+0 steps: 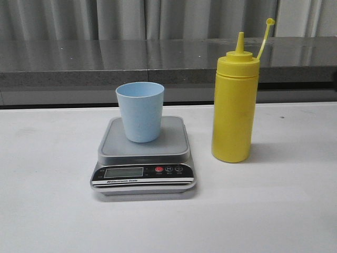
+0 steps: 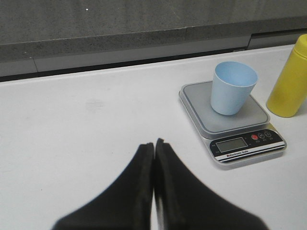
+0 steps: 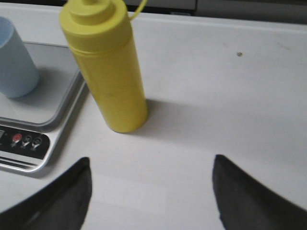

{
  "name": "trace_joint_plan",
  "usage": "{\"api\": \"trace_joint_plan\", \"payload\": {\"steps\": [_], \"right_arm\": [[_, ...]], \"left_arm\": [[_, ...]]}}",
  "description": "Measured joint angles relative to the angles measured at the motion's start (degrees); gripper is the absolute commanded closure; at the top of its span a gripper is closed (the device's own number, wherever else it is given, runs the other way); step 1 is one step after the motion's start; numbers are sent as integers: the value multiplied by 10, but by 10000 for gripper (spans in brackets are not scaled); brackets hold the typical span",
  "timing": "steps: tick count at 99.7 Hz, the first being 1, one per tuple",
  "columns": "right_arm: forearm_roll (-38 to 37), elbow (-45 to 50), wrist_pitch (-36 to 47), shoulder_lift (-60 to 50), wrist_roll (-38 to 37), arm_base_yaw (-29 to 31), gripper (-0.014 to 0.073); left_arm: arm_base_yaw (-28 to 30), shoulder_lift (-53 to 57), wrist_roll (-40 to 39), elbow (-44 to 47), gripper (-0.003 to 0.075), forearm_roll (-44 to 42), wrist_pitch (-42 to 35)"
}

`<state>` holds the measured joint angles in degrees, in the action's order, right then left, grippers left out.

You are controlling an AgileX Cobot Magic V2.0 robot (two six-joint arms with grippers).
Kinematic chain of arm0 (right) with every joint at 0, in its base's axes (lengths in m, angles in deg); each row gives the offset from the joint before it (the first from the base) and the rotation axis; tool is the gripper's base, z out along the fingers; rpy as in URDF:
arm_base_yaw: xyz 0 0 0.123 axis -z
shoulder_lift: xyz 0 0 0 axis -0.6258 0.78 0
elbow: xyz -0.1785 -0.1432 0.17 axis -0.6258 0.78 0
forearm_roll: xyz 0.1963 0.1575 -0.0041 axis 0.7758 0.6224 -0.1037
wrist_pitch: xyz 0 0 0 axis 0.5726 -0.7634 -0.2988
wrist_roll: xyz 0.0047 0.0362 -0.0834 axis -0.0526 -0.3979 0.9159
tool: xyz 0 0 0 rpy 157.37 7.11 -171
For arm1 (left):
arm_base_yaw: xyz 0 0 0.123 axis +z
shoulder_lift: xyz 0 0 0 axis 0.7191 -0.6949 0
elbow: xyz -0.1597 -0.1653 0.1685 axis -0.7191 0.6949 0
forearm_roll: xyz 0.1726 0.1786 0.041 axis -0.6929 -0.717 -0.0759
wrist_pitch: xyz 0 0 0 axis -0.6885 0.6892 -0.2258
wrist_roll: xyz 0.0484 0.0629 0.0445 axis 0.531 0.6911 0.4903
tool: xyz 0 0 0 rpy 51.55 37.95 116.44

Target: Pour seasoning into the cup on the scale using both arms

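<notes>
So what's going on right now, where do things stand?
Left tool shut, empty. Right tool open, facing the yellow bottle, not touching. Blue cup upright on the scale. Nothing in the way.

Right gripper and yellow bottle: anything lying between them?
Nothing. In the right wrist view, only bare white table separates the open right gripper from the yellow bottle.

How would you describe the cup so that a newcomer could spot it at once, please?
Find the white table, then the silver scale near its middle. The cup stands upright on the scale's platform: pale blue, tapered, handleless, and far shorter than the yellow bottle beside the scale.
</notes>
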<state>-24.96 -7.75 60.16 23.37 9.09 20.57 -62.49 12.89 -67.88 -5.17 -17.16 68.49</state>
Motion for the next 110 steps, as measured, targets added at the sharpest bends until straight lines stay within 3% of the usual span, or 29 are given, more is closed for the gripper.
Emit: {"api": "trace_joint_plan", "payload": {"steps": [92,110], "right_arm": [[0,-2,418,287,0,-15,-38],[0,-2,465,343,0,-15,-38]], "left_arm": [[0,0,0,0,734,0,0],[0,0,0,0,734,0,0]]}}
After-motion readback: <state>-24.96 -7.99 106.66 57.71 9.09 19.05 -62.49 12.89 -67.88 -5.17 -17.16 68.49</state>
